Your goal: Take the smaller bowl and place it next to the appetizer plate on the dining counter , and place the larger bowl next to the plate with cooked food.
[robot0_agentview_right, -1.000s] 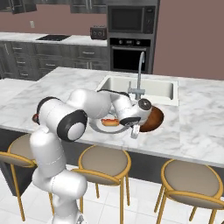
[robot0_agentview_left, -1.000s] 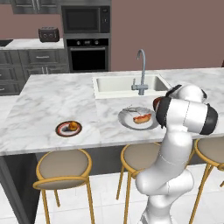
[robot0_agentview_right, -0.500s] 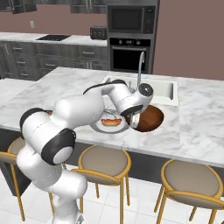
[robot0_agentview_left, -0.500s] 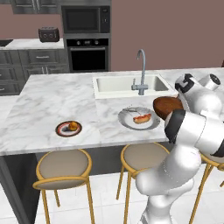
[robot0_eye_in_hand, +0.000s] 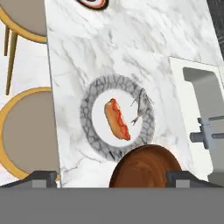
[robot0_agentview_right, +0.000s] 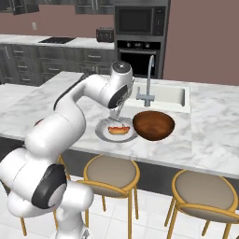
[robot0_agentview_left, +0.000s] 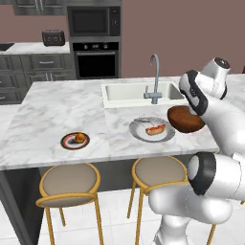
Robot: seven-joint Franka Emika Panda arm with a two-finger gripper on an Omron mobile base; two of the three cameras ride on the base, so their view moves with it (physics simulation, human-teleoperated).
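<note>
Veined white marble worktop [robot0_agentview_left: 57, 107] on a dark grey base, with an inset rectangular sink [robot0_agentview_left: 139, 92] and a curved metal faucet [robot0_agentview_left: 154, 79] at its far side; three round padded stools with brass-coloured frames below the near edge. Behind, dark grey cabinets, a built-in oven and microwave, a toaster on the wall counter.

Resting on the worktop in front of the faucet: larger bowl [robot0_agentview_right: 153, 125], deep, round, glossy reddish-brown with a wood-like grain inside, upright. Just beside it at 9 o'clock in the right base view, rims nearly touching: plate with cooked food [robot0_agentview_right: 115, 130], round, grey crackle-patterned rim, white centre, carrying a hot dog in a bun and a small grey sprig.

Well apart toward 9 o'clock in the left base view, near the front edge: appetizer plate [robot0_agentview_left: 75, 140], small, round, dark reddish rim, pale centre, orange-brown morsels.

Hand [robot0_eye_in_hand: 111, 178] raised above the worktop, looking straight down; in the hand view, bowl's rim between the two dark fingertips [robot0_eye_in_hand: 41, 178] at 6 o'clock. Fingers spread wide, gripping nothing.
</note>
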